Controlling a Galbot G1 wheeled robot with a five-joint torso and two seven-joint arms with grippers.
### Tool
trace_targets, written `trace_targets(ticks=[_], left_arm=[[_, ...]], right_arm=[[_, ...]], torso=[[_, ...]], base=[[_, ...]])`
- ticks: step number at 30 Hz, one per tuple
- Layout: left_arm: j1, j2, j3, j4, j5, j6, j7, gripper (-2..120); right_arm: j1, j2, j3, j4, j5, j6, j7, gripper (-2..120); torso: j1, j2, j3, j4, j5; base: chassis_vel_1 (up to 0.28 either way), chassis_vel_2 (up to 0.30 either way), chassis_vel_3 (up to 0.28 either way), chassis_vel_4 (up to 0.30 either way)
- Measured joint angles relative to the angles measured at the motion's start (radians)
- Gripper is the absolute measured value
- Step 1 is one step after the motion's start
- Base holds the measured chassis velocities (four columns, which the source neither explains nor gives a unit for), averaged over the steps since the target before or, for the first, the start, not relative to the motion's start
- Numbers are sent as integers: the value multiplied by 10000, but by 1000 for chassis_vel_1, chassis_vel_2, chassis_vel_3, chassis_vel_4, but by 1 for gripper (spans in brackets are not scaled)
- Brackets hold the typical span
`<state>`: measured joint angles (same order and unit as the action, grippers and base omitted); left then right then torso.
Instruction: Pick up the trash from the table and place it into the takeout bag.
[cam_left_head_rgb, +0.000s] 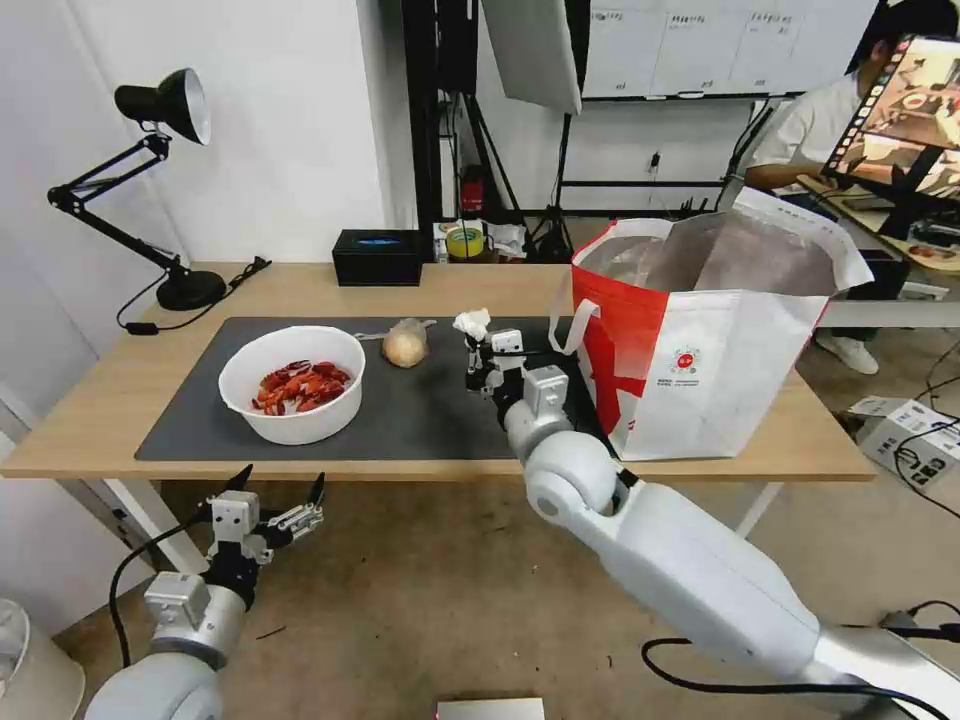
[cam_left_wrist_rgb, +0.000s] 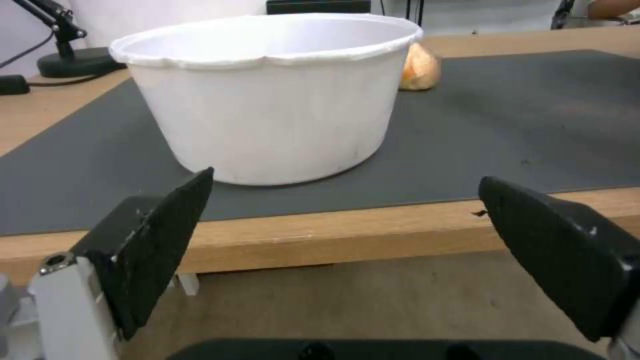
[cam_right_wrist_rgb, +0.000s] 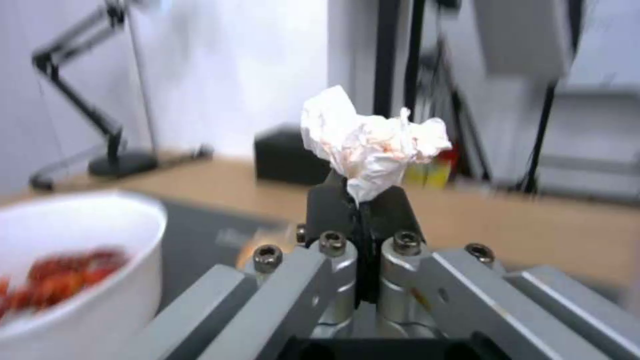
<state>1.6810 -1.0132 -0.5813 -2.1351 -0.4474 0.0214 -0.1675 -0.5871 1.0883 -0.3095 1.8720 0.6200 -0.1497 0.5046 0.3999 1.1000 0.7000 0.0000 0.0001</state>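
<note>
My right gripper (cam_left_head_rgb: 472, 345) is shut on a crumpled white tissue (cam_left_head_rgb: 472, 323) (cam_right_wrist_rgb: 369, 140) and holds it above the dark mat, left of the takeout bag (cam_left_head_rgb: 700, 340). The bag stands open on the right end of the table (cam_left_head_rgb: 100, 400), its foil lining showing. A white bowl of red crayfish shells (cam_left_head_rgb: 293, 383) (cam_left_wrist_rgb: 267, 95) rests on the mat's left part. Right of it lies a bun in a clear bag (cam_left_head_rgb: 405, 343) (cam_left_wrist_rgb: 419, 70). Below the table's front edge my left gripper (cam_left_head_rgb: 280, 485) (cam_left_wrist_rgb: 340, 220) hangs open, facing the bowl.
A black box (cam_left_head_rgb: 377, 257) stands at the table's back edge, with a black desk lamp (cam_left_head_rgb: 160, 190) at the back left and its cable on the tabletop. A person sits at a desk behind the bag. A cardboard box (cam_left_head_rgb: 905, 425) lies on the floor at right.
</note>
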Motion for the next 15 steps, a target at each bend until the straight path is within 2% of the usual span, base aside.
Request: trace_targets(ticks=[5, 9, 15], left_arm=[[9, -29, 42, -26, 47, 0, 0, 100], [-15, -24, 49, -51, 49, 0, -1, 100], [-8, -41, 72, -110, 52, 0, -6, 100]], right_arm=[[-142, -584, 807, 528, -894, 975, -29, 0], [-123, -1135, 1284, 715, -923, 1456, 93, 0], [-25, -1601, 1957, 802, -422, 1512, 252, 0]], torso=[[0, 0, 0, 1, 0], [1, 0, 0, 0, 1], [1, 0, 0, 0, 0]], base=[[0, 0, 0, 0], [0, 0, 0, 0], [0, 0, 0, 0]])
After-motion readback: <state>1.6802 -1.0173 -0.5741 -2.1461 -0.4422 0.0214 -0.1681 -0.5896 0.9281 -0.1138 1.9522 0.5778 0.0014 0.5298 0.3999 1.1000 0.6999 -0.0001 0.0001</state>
